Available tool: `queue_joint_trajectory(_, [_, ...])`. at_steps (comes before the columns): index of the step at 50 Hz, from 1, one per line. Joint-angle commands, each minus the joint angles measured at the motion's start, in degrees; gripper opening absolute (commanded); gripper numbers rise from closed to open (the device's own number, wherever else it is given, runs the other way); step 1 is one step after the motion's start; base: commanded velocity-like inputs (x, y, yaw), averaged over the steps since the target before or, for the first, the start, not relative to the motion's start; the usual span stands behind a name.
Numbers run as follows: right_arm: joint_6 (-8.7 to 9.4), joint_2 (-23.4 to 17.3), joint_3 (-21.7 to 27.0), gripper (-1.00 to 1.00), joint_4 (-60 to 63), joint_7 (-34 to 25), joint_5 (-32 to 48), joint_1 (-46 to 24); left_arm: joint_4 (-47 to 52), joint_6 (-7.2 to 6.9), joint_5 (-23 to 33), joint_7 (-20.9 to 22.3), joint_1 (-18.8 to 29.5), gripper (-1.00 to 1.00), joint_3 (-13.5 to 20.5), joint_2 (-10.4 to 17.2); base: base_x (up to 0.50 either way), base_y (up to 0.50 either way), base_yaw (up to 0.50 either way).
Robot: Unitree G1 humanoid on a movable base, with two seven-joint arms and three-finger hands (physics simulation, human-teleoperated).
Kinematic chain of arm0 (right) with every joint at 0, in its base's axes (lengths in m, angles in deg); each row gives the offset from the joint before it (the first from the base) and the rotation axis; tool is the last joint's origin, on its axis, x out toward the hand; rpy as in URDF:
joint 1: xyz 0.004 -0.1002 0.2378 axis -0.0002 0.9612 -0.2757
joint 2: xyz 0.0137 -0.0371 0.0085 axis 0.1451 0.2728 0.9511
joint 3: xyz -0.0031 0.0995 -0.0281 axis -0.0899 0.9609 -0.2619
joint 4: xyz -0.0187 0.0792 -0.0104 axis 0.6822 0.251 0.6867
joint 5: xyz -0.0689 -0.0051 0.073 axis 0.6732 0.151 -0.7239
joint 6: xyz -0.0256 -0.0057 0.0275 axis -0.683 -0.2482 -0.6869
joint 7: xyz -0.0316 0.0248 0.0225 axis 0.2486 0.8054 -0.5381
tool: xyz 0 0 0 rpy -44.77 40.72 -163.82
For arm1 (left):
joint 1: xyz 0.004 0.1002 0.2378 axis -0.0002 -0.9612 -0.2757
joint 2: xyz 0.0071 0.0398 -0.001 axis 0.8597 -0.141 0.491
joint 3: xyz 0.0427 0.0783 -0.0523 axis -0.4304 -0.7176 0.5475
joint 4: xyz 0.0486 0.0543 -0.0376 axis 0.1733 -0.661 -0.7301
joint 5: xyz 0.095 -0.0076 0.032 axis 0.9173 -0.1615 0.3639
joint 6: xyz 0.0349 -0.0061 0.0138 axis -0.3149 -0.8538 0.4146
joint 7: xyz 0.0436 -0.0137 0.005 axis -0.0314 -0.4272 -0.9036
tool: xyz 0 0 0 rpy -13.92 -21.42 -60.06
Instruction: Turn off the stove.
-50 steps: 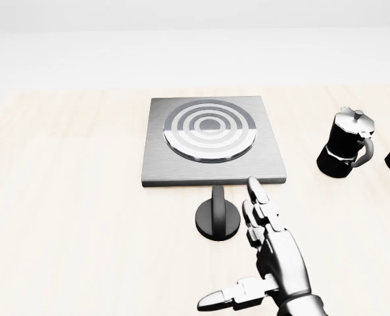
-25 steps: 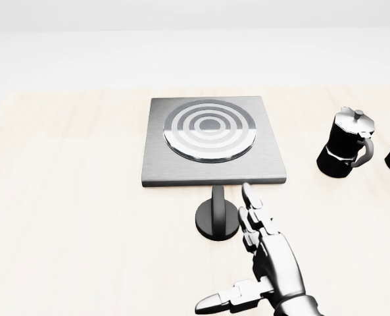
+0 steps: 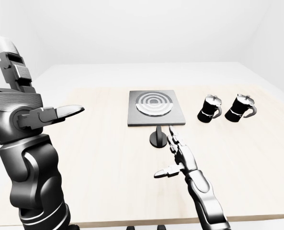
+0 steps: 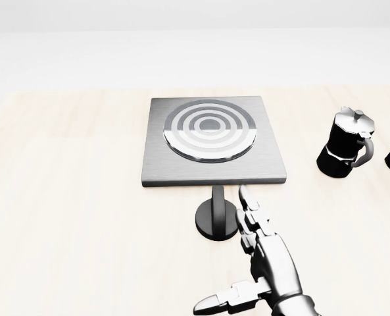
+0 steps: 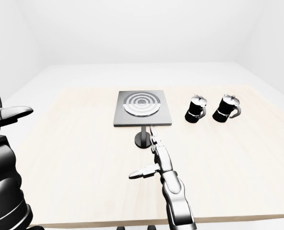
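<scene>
The stove (image 4: 211, 139) is a grey square plate with a ringed burner, lying on the pale wooden table (image 4: 76, 210) in the middle of the head view. Just below it stands its black round knob (image 4: 216, 217) with an upright stem. My right hand (image 4: 234, 257) is open, fingers stretched toward the stove and thumb spread left. Its fingertips (image 4: 243, 193) stand right beside the knob's right rim; touch cannot be told. My left hand (image 3: 39, 86) is raised high at the left of the left-eye view, open and holding nothing.
Two black moka pots (image 3: 209, 108) (image 3: 241, 106) stand to the right of the stove. One moka pot (image 4: 344, 143) shows fully in the head view, the other is cut by its right edge. The table's near edge runs along the bottom of the eye views.
My right hand has shifted left and slightly down in the head view, bringing its fingertips up beside the knob. The dark sliver of my left hand at the left edge has nearly slid out.
</scene>
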Motion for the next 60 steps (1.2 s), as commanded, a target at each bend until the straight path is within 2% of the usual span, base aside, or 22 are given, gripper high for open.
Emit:
queue_joint_trajectory(1, [0.0,0.0,0.2,1.0,-1.2,-0.1,0.2,-0.2,0.1,0.0,0.0,0.0,-0.2,1.0,0.0,-0.1,0.0,0.0,0.0])
queue_joint_trajectory(60, [0.0,0.2,0.0,1.0,-5.2,-0.6,1.1,-1.1,0.5,0.0,-0.2,-0.1,-0.7,1.0,0.4,0.0,0.0,0.0,0.0])
